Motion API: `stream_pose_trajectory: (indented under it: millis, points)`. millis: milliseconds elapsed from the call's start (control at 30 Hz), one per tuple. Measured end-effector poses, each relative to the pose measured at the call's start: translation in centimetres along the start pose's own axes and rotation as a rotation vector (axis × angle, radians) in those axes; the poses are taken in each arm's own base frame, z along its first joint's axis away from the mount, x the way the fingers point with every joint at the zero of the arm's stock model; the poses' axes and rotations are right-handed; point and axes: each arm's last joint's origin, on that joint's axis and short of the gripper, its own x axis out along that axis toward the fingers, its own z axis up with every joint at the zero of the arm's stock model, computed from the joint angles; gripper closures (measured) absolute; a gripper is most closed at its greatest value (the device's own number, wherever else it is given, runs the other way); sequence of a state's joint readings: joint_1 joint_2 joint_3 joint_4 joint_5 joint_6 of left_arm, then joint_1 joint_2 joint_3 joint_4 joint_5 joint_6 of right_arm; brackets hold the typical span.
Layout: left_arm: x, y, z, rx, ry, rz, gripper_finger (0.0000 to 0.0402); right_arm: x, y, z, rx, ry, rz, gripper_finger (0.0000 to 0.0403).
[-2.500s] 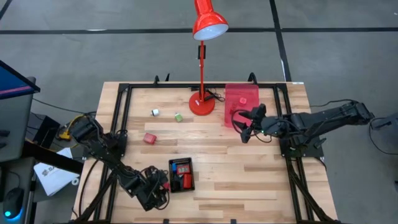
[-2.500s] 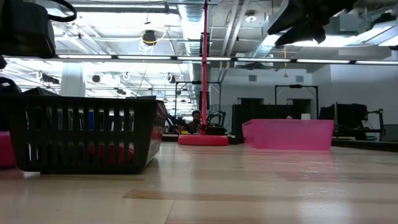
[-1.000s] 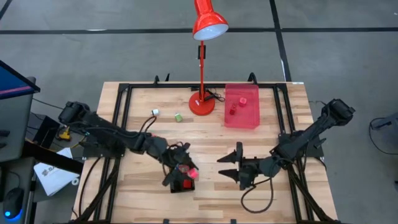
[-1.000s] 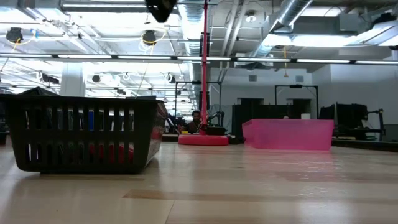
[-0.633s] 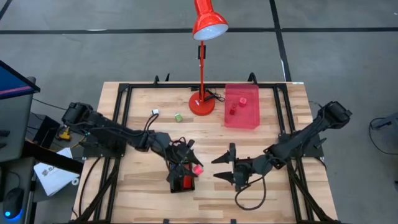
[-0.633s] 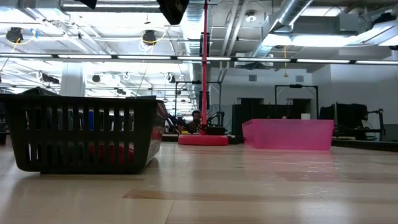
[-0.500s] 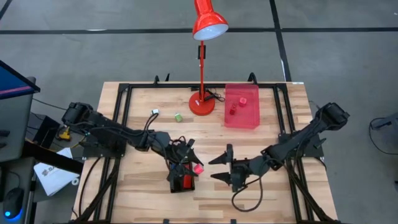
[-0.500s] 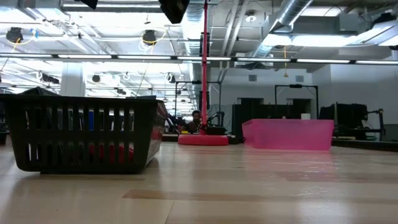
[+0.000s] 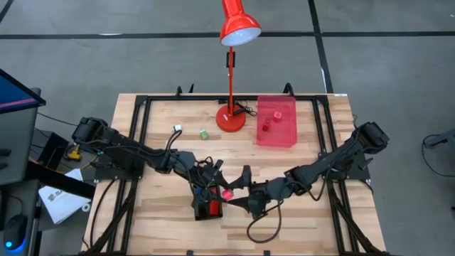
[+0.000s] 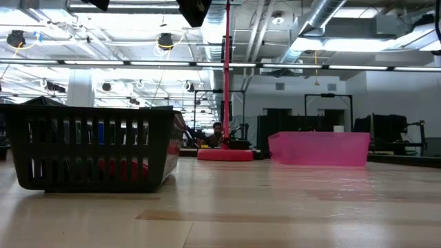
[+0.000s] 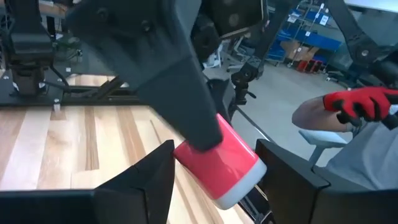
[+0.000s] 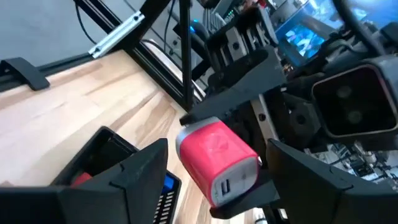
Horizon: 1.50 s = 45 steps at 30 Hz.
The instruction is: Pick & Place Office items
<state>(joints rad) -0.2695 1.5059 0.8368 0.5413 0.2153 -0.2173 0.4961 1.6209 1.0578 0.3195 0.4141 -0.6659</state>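
High view counts it out: two arms of mine, one red desk lamp (image 9: 229,114) at the far edge, one translucent pink tray (image 9: 276,121) right of it, and one black basket (image 9: 207,201) near the middle of the bench (image 9: 163,235). My left jaws (image 9: 211,186) grip a single pink block with a white end (image 9: 227,193) just above the basket's right side. My right jaws (image 9: 243,189) stand open on either side of that block, not touching it. Two small red pieces (image 9: 265,125) sit in the pink tray; one white piece (image 9: 177,129) and one green piece (image 9: 203,134) lie left of the lamp base. What lies in the basket is partly hidden under my left wrist; red and blue show. Low view cuts off both arms at its top.
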Motion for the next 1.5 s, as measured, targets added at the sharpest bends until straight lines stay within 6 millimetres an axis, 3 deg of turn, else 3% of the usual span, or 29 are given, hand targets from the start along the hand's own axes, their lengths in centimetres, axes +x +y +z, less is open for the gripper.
stream_pose_trajectory:
  millis: [433,867,1167,1500]
  points:
    - [0.0,0.0,0.0,-0.001,0.005,0.001,0.0204,1.1,0.2,0.1,-0.008,0.037,0.035,0.015]
    - [0.0,0.0,-0.2,-0.011,0.022,-0.001,0.0205,1.0,0.5,0.2,-0.038,0.039,0.055,0.0268]
    - [-0.1,0.2,-0.1,0.016,0.015,0.014,0.0163,0.7,0.9,0.5,-0.037,0.056,0.027,0.0275]
    - [-1.6,-0.1,1.5,0.09,-0.013,0.081,0.0141,-0.2,2.5,1.4,-0.026,0.077,0.035,0.0276]
